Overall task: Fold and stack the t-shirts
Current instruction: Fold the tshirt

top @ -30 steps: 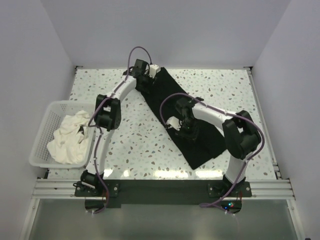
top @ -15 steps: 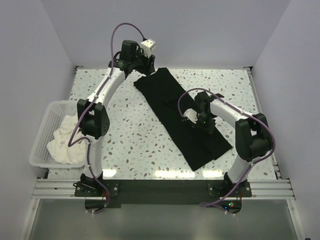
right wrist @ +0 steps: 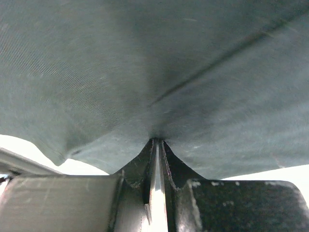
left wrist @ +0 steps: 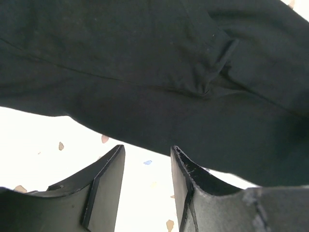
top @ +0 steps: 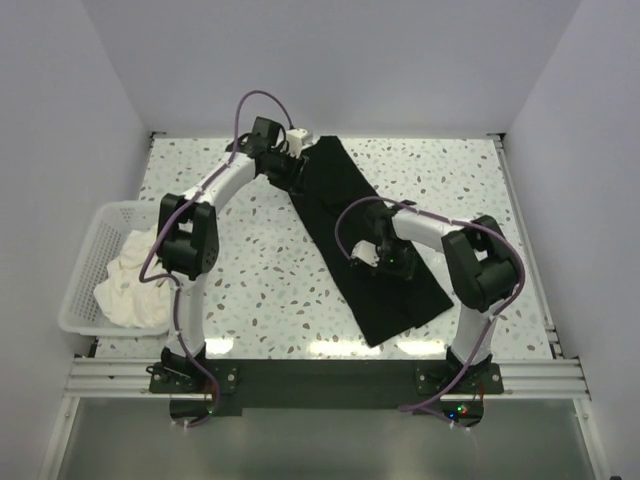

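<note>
The black t-shirt point(top: 338, 190) lies flat as a long folded strip, running diagonally from the far middle of the table to the near right. My left gripper point(top: 297, 170) is at the strip's far left edge. In the left wrist view it point(left wrist: 147, 150) is open and empty over bare table, with the black fabric point(left wrist: 145, 72) just beyond the tips. My right gripper point(top: 386, 257) is on the middle of the strip. In the right wrist view it point(right wrist: 157, 141) is shut on a pinch of black fabric point(right wrist: 145, 63). The white t-shirt point(top: 130, 282) lies crumpled in the basket.
A white plastic lattice basket point(top: 86, 250) stands at the left edge of the speckled table point(top: 250, 260). White walls close in the table at the back and both sides. The metal rail carrying the arm bases point(top: 320, 375) runs along the near edge.
My left gripper rose above the shirt's far end, and is still raised at its far left edge. My right gripper shifted right, then back left on the shirt, whose near end now lies further left.
</note>
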Available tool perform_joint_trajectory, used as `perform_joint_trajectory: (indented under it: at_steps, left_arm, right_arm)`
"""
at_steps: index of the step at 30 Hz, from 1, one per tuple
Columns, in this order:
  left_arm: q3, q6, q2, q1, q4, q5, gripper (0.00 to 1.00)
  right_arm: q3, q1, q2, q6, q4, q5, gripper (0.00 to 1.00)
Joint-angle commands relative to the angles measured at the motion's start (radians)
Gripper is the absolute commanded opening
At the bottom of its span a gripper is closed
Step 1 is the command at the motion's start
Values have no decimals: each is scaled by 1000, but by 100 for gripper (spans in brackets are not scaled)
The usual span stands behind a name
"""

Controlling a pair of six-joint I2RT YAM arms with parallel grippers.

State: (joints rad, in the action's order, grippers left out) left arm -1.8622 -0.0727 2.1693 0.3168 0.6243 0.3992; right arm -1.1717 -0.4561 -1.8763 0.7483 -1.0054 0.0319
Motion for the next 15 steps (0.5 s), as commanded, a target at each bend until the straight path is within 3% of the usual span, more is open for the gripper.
perform_joint_trajectory:
  at_steps: [1, 10, 15]
  left_arm:
    - [9, 13, -17, 11, 34, 30, 47]
    - [43, 39, 75, 47, 26, 30, 45]
    - [-7, 34, 177, 44, 29, -14, 42]
  right_arm:
    - [3, -93, -35, -42, -2, -144, 9]
    - [-146, -308, -67, -174, -32, -365, 11]
    - [-223, -314, -41, -210, -64, -466, 19]
